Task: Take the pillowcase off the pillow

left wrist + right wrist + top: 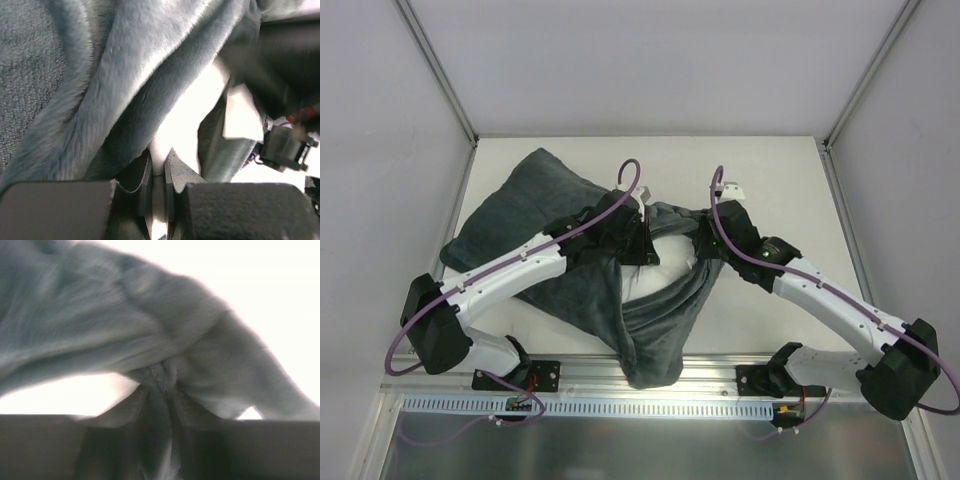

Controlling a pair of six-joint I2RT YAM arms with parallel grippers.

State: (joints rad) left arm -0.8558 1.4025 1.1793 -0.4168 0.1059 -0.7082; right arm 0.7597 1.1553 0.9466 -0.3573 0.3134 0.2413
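A dark grey plush pillowcase (pixel 535 215) lies crumpled across the table, with its open end drooping toward the near edge. The white pillow (pixel 660 268) bulges out of that opening at the centre. My left gripper (pixel 642 248) sits at the pillow's left side. In the left wrist view, the left gripper (pixel 159 167) is shut on a pinch of the pillow (pixel 190 115), beside a pillowcase (pixel 125 75) fold. My right gripper (pixel 703 245) is at the opening's right rim. In the blurred right wrist view, the right gripper (pixel 167 385) has a bunched fold of pillowcase (pixel 125 330) pinched between its fingers.
The white table (pixel 770 180) is walled by pale panels with metal posts at the back corners. A metal rail (pixel 650 400) runs along the near edge, and the pillowcase hangs onto it. In the left wrist view, the right arm (pixel 285 145) sits close by.
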